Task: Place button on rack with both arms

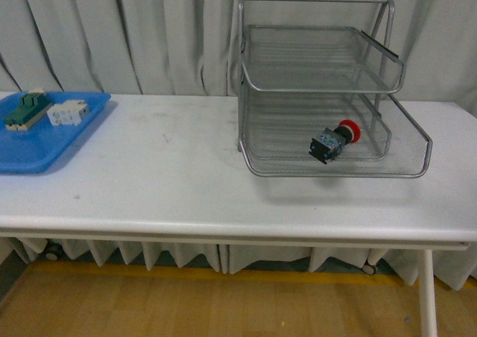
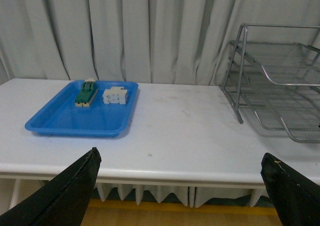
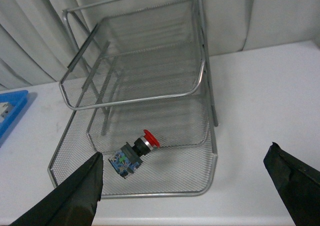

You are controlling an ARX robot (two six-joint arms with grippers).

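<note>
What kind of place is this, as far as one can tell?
Probably a robot test room: a plain white table before a grey curtain, bearing a wire rack with the button and a blue tray of switch parts.

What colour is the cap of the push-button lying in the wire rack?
Red, on the small dark-bodied push-button; clearest in the right wrist view.

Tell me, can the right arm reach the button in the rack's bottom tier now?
Probably yes: the button lies at the open front of the rack, on its bottom tier, and the right gripper, jaws open, faces it with nothing between.
</note>
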